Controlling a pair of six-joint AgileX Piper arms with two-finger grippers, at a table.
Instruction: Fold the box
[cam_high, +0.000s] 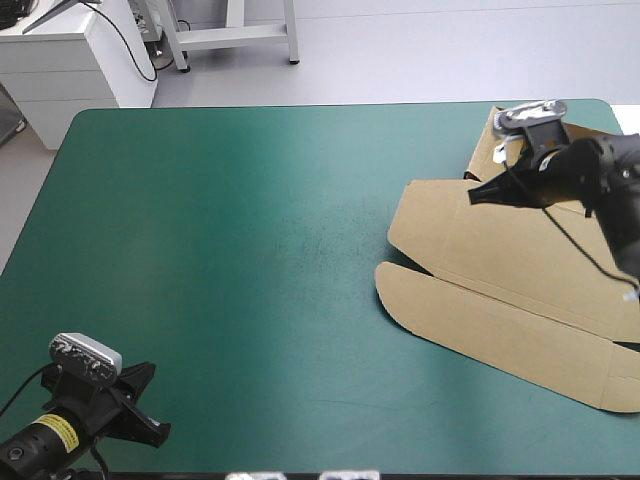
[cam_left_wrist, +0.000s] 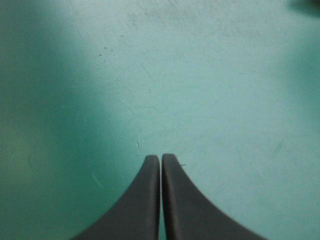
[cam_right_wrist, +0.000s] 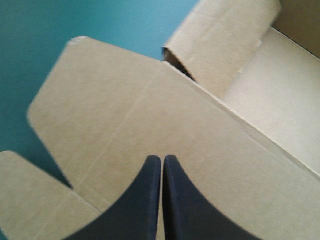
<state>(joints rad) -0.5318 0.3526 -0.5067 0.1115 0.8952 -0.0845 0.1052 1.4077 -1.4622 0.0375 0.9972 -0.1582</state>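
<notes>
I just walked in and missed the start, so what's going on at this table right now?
Two robot arms are at a teal-green table with a brown box, open with its lid folded out flat, toward the right side. The right gripper is over the lid, fingers shut and holding nothing. A flap ahead of it stands partly raised. The left gripper sits near the front left corner, shut over bare cover, away from the box.

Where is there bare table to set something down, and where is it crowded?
Free: the teal-green cover between the table's left edge and the box, far to near edge, except the near-left corner under the left tool. Crowded: the right side, where the right tool hangs over the box.
</notes>
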